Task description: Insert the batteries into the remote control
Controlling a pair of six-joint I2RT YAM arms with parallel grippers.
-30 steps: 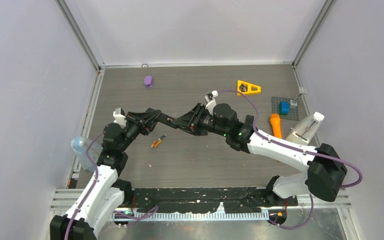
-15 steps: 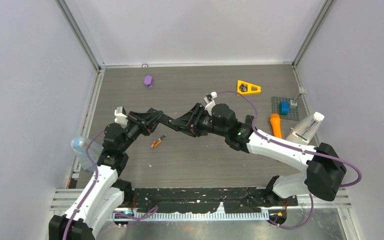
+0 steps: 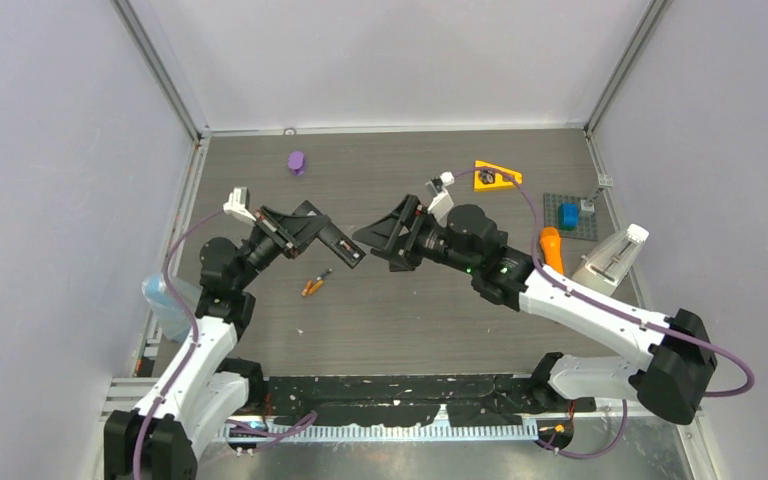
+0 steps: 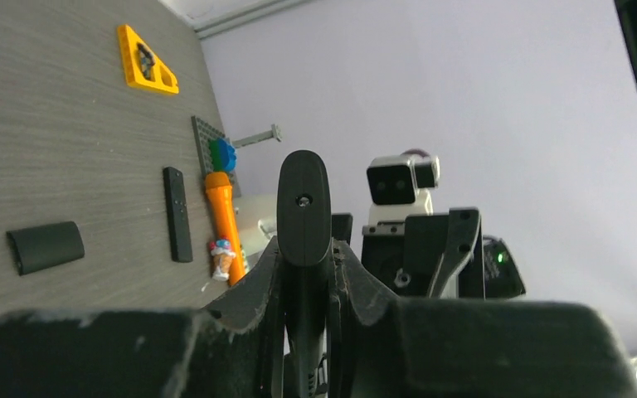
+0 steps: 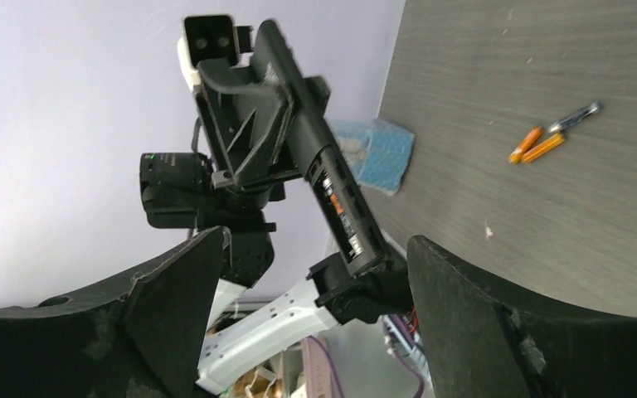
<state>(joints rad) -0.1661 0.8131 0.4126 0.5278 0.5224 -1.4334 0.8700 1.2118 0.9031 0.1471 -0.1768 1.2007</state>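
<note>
My left gripper (image 3: 315,232) is shut on a black remote control (image 3: 345,243) and holds it off the table. The remote's free end points toward my right gripper (image 3: 375,240). In the left wrist view the remote (image 4: 303,199) stands clamped between the jaws. In the right wrist view the remote (image 5: 332,191) shows an open back with something orange in the compartment. My right gripper (image 5: 315,240) is open with nothing between its fingers, a short way off the remote's end. Two orange batteries and a dark one (image 3: 313,284) lie loose on the table below (image 5: 547,141).
A second black remote (image 4: 177,214) and a curved black cover (image 4: 46,246) lie on the table. A long orange stick (image 3: 552,250), a yellow triangle (image 3: 497,176) and a grey plate with a blue brick (image 3: 570,215) sit at the right. A purple piece (image 3: 297,162) lies at the back.
My right gripper has opened wide and drawn back to the right, off the remote's end. The left gripper has turned nearly in place, with the remote in it.
</note>
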